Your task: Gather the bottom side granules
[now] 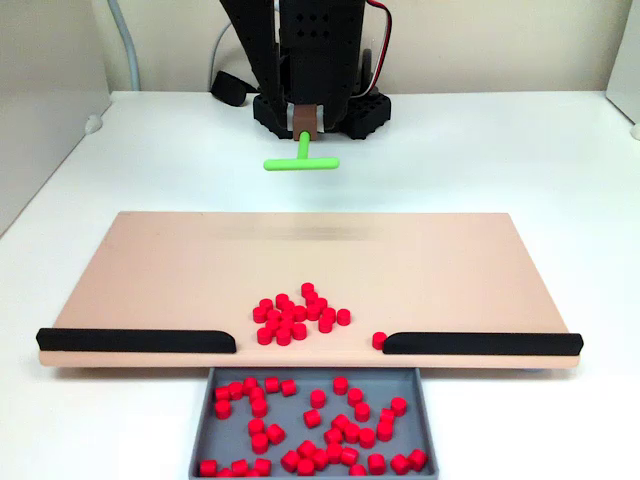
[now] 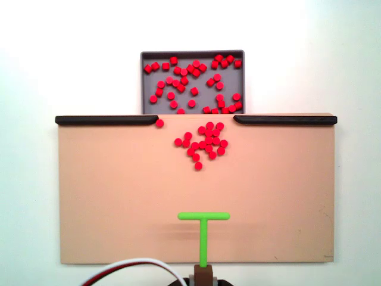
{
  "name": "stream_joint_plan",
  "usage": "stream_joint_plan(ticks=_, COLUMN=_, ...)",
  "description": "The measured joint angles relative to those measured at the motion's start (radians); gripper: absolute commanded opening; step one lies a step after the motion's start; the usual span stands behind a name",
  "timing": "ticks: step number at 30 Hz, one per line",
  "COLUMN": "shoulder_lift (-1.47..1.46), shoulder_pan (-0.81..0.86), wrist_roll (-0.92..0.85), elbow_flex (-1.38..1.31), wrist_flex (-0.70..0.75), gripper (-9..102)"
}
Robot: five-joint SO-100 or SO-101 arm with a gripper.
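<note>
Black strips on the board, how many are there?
2. One black strip lies along the left of the board's near edge in a fixed view, the other black strip along the right, a gap between them.

We're seeing a black arm (image 1: 300, 50) with small round holes in its shell, a black hand (image 1: 305, 122), a perforated black base (image 1: 365, 112), plus red and white cables (image 2: 134, 265).

Tray (image 1: 205, 425) cut by the bottom edge in a fixed view, nearest pellets (image 1: 300, 462) clipped with it. Arm (image 1: 300, 50) cropped by the top edge there. Claw (image 2: 203, 275) sliced by the bottom edge in a fixed view, jaw stance unreadable. T-tool (image 2: 203, 238) stem end lost inside it.
</note>
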Motion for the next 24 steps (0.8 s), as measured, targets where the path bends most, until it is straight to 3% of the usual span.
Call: stream_joint_plan(ticks=24, shoulder_lift=-0.086, shoulder_pan=-0.021, wrist_roll=0.086, elbow_flex=0.218, wrist_flex=-0.321, gripper=0)
